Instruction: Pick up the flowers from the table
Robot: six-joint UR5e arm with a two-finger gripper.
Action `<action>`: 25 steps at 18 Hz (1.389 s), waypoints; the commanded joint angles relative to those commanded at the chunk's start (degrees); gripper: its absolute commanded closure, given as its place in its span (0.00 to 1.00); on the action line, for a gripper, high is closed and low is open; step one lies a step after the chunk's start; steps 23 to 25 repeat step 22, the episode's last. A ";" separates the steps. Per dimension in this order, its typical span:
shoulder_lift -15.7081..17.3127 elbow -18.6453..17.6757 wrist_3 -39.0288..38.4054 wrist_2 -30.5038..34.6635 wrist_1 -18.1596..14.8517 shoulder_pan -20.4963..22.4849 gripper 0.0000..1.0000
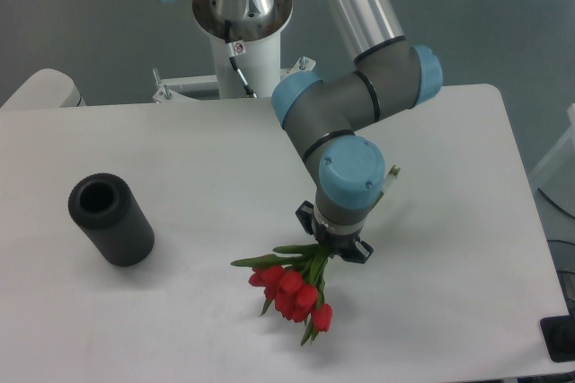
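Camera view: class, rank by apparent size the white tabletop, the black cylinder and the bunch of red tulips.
1. White rounded-corner tabletop, by far largest.
2. Black hollow cylinder.
3. Bunch of red tulips, roughly similar spread to the cylinder, so this ranking is unsure.

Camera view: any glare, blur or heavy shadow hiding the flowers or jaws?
Camera view: soft and slightly low-resolution overall; even lighting, only faint shadows on the table; flowers clearly visible; the gripper jaws are visible below the wrist.

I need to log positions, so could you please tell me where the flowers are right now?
The flowers are in the lower centre of the camera view, directly under the hand, well to the right of the black cylinder.
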 joint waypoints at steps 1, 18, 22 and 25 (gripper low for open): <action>-0.53 0.35 -0.09 0.17 0.09 -0.09 1.00; -1.15 0.70 4.39 2.99 -0.26 -1.06 0.98; -1.15 0.62 4.57 2.99 -0.17 -1.06 0.98; -1.15 0.62 4.57 2.99 -0.17 -1.06 0.98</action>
